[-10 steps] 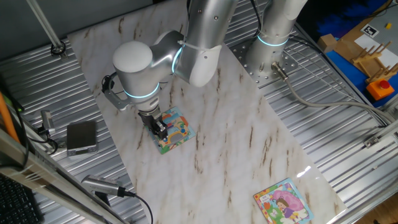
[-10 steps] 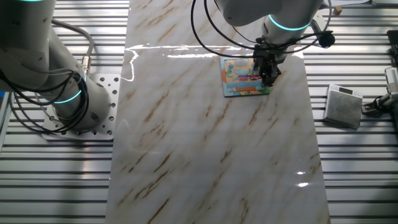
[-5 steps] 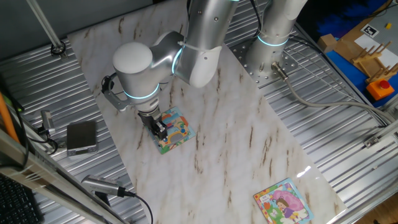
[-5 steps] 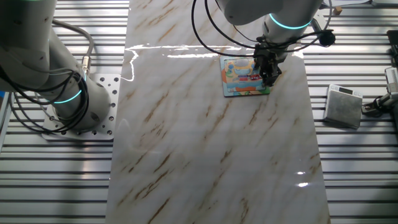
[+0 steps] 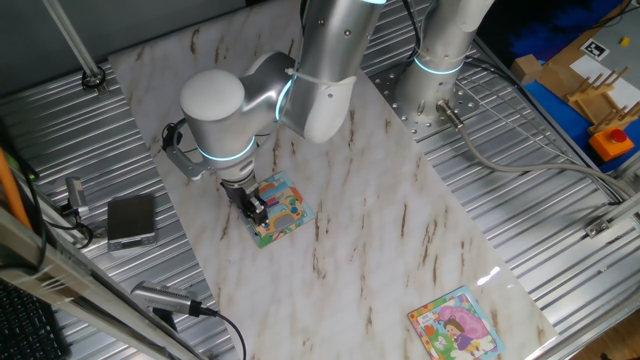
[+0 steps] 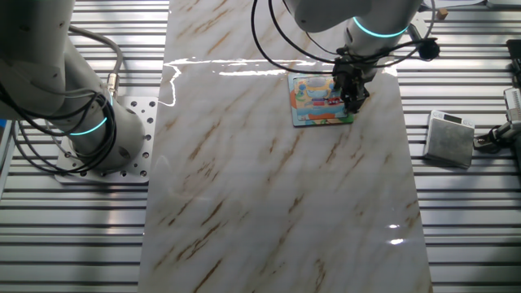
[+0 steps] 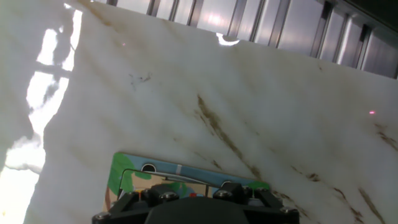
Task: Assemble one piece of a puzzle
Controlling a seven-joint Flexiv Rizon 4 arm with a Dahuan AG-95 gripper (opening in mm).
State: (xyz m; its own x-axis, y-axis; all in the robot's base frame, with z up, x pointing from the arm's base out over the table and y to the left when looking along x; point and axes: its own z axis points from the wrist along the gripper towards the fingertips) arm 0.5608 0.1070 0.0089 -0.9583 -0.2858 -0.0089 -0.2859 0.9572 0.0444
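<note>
I judge the seating step in hand: my black two-finger gripper [image 5: 258, 208] stands down on the small square teal-bordered cartoon puzzle [image 5: 281, 210] near the marble slab's [image 5: 380, 220] edge, its grip and the piece hidden, so next I should confirm seating before lifting.

Marble-patterned table [image 5: 380, 200] bearing the puzzle [image 5: 285, 205] and girl puzzle [image 5: 455, 325].

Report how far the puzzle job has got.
Done: the hand is down at the puzzle, at the edge nearest the grey box. In hand: seemingly seating the piece, which the fingers hide. Left: release and lift away. The girl puzzle lies apart.
</note>
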